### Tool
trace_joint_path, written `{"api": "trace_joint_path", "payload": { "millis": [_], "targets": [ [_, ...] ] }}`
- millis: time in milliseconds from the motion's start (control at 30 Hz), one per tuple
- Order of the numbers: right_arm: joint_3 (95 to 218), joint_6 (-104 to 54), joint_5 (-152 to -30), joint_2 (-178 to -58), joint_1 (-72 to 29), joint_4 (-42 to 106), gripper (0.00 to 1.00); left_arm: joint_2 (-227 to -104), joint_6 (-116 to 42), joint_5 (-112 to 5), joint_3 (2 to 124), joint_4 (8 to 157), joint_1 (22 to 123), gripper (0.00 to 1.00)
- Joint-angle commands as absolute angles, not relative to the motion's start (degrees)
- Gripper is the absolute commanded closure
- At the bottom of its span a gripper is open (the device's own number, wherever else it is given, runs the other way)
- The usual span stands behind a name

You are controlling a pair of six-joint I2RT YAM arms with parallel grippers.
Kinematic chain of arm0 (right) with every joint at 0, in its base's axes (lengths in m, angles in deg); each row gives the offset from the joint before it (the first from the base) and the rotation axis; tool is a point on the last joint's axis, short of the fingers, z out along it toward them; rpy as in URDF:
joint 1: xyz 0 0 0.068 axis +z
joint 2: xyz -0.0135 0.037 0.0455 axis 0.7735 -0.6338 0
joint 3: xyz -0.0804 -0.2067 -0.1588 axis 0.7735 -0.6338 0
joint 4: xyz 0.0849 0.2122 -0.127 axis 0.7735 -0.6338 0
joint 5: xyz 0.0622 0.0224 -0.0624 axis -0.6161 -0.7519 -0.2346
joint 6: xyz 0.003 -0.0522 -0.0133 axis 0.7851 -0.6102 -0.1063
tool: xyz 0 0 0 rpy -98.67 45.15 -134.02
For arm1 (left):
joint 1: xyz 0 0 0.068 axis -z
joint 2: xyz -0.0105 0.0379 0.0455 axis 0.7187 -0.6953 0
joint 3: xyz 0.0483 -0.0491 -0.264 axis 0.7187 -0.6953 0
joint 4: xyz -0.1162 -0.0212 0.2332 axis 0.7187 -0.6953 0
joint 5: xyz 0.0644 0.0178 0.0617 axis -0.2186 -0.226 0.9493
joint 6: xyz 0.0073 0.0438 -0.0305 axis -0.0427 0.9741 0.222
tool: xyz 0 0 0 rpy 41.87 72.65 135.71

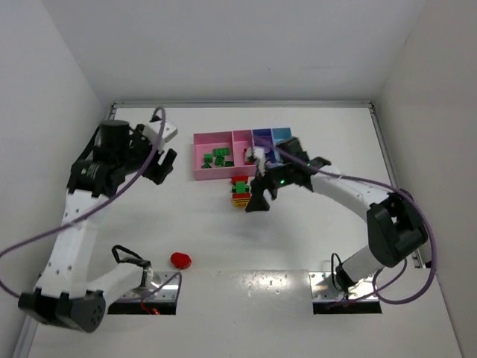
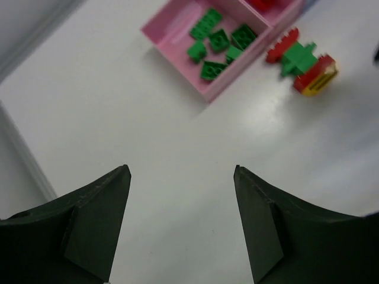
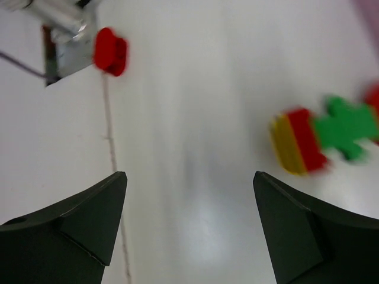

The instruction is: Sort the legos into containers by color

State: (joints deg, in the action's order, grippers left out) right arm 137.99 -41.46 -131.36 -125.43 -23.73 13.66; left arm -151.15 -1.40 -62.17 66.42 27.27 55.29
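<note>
A clump of red, green and yellow legos (image 1: pixel 240 191) lies on the table just in front of the bins; it also shows in the left wrist view (image 2: pixel 302 60) and the right wrist view (image 3: pixel 324 135). A single red lego (image 1: pixel 180 259) lies near the left arm's base and shows in the right wrist view (image 3: pixel 111 51). The wide pink bin (image 1: pixel 201 153) holds several green legos (image 2: pixel 218 42). The narrow pink bin (image 1: pixel 242 137), purple-blue bin (image 1: pixel 262 136) and light blue bin (image 1: pixel 282 134) follow to its right. My left gripper (image 1: pixel 162 165) is open and empty, left of the bins. My right gripper (image 1: pixel 259 194) is open and empty beside the clump.
White walls enclose the table on three sides. Two metal base plates (image 1: pixel 345 289) sit at the near edge. Purple cables loop from both arms.
</note>
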Motion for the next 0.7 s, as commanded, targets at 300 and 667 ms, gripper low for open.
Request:
{"api": "trace_joint_path", "payload": {
  "millis": [300,667],
  "targets": [
    [144.0,-33.3,-111.8,-141.5,8.7,31.5,0.13,-124.2,-33.3,-40.1,51.9,46.0,50.7,0.18],
    [156.9,-33.9,-104.2,-154.2,15.6,30.3,0.13,-124.5,-33.6,-40.0,54.5,43.4,49.1,0.15]
  ]
}}
